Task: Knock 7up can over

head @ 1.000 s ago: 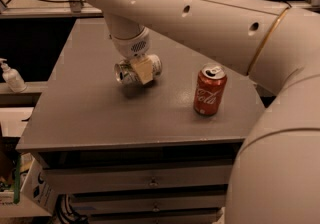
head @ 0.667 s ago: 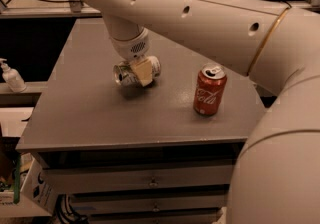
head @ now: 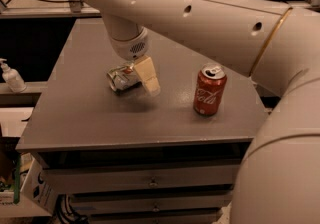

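The 7up can (head: 121, 76), pale white-and-green with a silver end, lies on its side on the grey table top (head: 95, 113), its silver end facing left toward me. My gripper (head: 142, 79) hangs from the big white arm right over and beside the can. One cream finger (head: 148, 75) shows against the can's right side. The other finger is hidden behind the can and wrist.
A red cola can (head: 209, 90) stands upright to the right of the gripper. The table has drawers below its front edge (head: 150, 183). A white pump bottle (head: 11, 76) stands on a shelf at the far left. My arm's body fills the right side.
The gripper has opened wider and the 7up can has shifted slightly left; the can lies on its side in all frames. The red cola can has not moved.
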You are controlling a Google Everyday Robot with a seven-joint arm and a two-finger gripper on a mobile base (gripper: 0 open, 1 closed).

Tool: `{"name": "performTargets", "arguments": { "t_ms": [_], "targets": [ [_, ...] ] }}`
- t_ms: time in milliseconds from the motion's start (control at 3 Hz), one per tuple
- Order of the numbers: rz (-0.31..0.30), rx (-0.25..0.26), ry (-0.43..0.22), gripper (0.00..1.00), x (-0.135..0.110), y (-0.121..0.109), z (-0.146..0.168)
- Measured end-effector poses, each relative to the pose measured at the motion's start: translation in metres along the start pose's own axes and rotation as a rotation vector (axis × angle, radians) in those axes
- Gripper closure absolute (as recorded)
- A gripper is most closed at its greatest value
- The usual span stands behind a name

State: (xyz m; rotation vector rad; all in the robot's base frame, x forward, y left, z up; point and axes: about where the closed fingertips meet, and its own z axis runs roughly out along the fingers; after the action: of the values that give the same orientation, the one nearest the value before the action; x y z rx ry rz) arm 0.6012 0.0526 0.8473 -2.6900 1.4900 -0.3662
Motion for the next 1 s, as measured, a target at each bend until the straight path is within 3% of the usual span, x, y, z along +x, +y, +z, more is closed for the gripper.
{"name": "performTargets", "arguments": {
  "t_ms": [1000],
  "targets": [
    [-0.003,-0.012,-0.061,0.00,-0.011,0.008,0.005]
  ]
}}
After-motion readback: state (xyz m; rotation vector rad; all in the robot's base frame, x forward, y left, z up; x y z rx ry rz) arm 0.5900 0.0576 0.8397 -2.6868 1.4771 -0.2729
